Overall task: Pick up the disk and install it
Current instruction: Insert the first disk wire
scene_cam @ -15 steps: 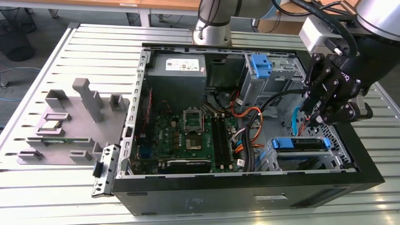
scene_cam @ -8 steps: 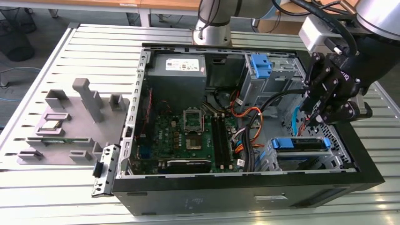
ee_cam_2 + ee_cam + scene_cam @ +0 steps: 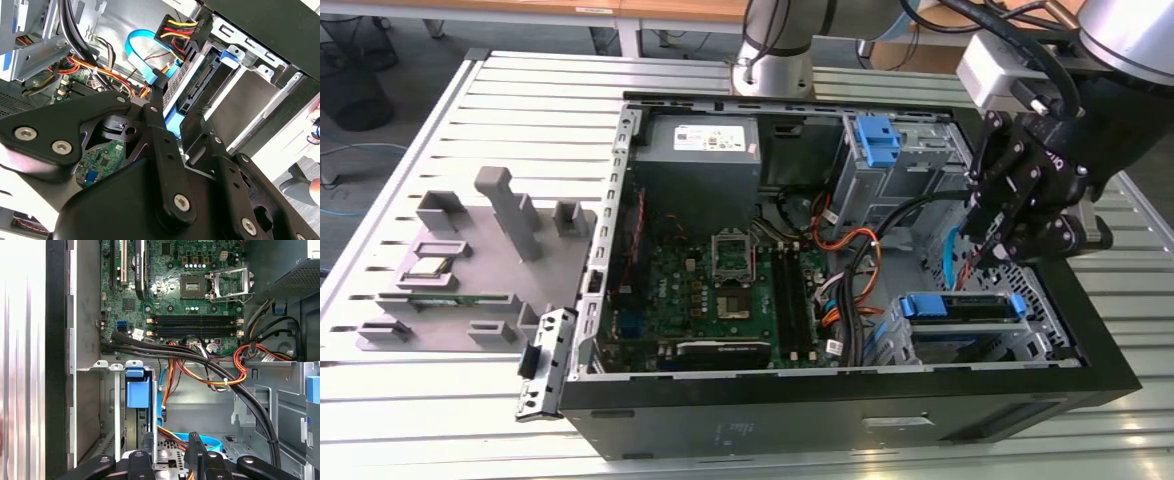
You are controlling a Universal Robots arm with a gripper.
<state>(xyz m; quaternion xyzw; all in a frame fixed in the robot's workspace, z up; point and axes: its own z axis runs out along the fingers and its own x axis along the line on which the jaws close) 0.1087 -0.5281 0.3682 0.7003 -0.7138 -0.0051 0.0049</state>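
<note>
The disk sits in the drive cage at the near corner of the open computer case, on the exterior view's right, its blue carrier bracket facing up. My gripper hangs just above that cage, tilted, and stands open with nothing between its fingers. In the second wrist view the disk lies slotted in the metal cage with its blue carrier edge beside my gripper. In the first wrist view the carrier's blue tab shows in the cage ahead of my gripper.
Orange, black and blue cables run between the motherboard and the drive cages. A second blue bracket sits in the far cage, beside the grey power supply. A grey fixture with parts stands on the slatted table at the exterior view's left.
</note>
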